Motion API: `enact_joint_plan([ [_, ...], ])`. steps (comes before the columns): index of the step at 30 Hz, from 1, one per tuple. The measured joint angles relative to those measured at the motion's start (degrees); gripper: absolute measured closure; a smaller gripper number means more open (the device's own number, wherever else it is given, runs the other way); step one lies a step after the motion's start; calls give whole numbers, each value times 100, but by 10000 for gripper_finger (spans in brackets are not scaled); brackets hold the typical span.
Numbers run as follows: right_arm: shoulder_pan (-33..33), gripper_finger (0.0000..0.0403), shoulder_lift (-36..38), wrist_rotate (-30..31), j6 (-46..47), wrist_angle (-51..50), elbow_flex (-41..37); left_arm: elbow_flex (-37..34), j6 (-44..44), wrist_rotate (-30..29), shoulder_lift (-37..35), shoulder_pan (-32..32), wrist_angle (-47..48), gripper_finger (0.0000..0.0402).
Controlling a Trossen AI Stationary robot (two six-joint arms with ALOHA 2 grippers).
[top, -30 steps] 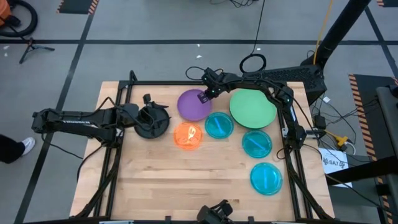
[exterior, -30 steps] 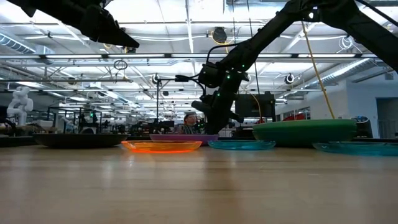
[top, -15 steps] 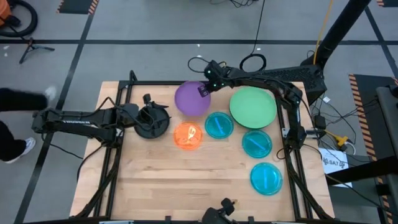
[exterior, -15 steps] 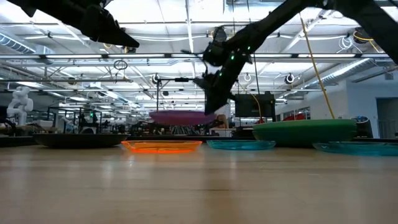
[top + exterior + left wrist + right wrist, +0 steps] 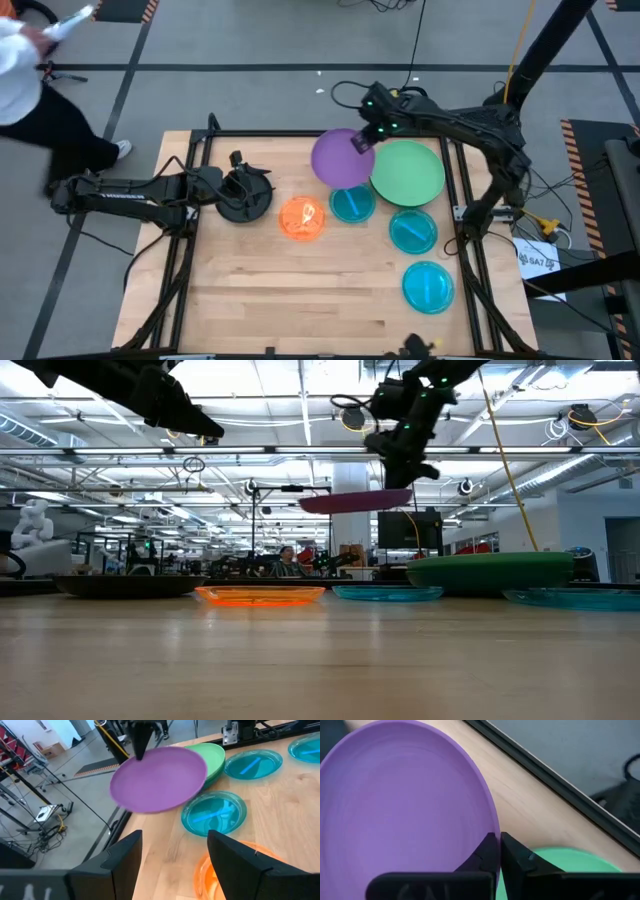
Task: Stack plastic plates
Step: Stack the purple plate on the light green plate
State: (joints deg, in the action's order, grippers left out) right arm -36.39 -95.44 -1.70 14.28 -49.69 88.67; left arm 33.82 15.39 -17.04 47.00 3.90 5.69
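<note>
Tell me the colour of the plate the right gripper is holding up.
Purple: the plate, pinched at its rim by the right gripper, shows best in the left wrist view.

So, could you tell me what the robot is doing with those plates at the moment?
The right end effector is shut on the rim of the purple plate, holding it in the air beside the mint green plate. The left end effector hangs open above the black plate. The orange plate and three cyan-blue plates lie on the table.
</note>
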Motion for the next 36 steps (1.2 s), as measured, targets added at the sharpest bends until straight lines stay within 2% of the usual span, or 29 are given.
enact_joint_plan([
  [8, -516, 400, 1394, 23, 332, 363, -1918, 0, -47, 0, 0, 0, 2, 172],
  [17, -1534, 397, 2696, 9, 624, 791, -3849, 0, -56, -1, 1, 0, 2, 172],
  [25, -2207, 396, 3224, 8, 738, 783, -4332, 0, -69, 0, 0, -2, 2, 172],
  [36, -2226, 394, 3220, 29, 754, 788, -4335, 0, -69, -2, 0, 0, 2, 172],
])
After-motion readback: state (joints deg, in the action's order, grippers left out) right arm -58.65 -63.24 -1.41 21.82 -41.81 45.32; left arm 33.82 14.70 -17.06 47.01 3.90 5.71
